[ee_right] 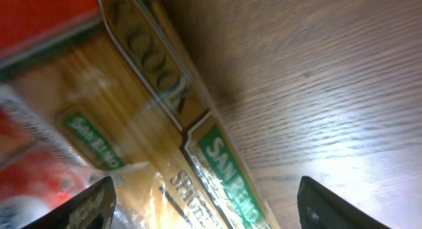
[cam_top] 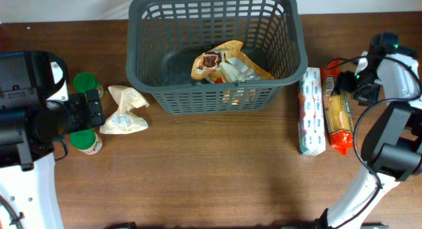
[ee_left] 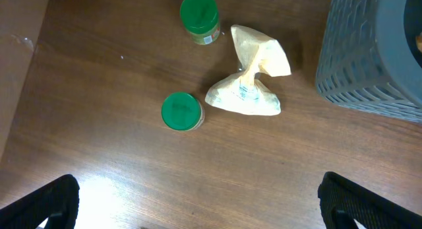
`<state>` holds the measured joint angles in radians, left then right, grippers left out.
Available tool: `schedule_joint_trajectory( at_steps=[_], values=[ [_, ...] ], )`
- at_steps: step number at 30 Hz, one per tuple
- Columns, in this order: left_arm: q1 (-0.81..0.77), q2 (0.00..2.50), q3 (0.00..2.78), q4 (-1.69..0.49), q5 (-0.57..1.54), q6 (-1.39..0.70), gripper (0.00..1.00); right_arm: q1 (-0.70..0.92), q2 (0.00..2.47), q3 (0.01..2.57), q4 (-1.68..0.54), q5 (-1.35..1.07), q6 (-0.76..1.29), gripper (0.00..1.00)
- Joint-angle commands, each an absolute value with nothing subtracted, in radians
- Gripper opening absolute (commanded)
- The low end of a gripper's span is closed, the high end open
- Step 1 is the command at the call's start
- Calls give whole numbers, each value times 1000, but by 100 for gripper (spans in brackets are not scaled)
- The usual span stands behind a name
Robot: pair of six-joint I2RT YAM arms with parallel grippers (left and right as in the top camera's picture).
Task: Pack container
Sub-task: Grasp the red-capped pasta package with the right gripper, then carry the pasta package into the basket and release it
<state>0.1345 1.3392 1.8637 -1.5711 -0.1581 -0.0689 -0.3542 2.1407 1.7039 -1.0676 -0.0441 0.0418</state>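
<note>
Right gripper (ee_right: 204, 201) jaws apart, low over pasta packet (ee_right: 125, 136); left gripper (ee_left: 198, 201) jaws apart too; likely risk: slick film slips from pinch, long packet sags, snags container (cam_top: 198, 100) rim.

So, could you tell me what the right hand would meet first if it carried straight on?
Most likely the pasta packet, lying close ahead of the right hand; exact depth is unclear.

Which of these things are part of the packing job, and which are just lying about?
Job: basket, snack bag inside it, crumpled beige bag, green-lidded jar, second jar, long box, pasta packet.
Lying about: nothing obvious, only the wooden table beneath.
</note>
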Motion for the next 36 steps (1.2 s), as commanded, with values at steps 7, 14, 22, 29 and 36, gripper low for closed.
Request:
schedule_joint_trajectory(
  at_steps=[7,14,22,29,36],
  values=[
    [141,1343,1866,-1573,-165,-67,99,-352,2156,1552,-978,-72,-4,74],
    [141,1343,1866,-1573,-165,-67,99,-352,2156,1540,-957,-71,30,4],
    [141,1343,1866,-1573,-165,-67,99,-367,2070,1731,-1094,-87,148,4],
    [141,1343,1866,-1573,-165,-67,99,-301,1876,2108,-1272,-128,138,4],
    [141,1343,1866,-1573,-165,-67,99,-71,1729,2413,-1304,-132,-83,4]
  ],
)
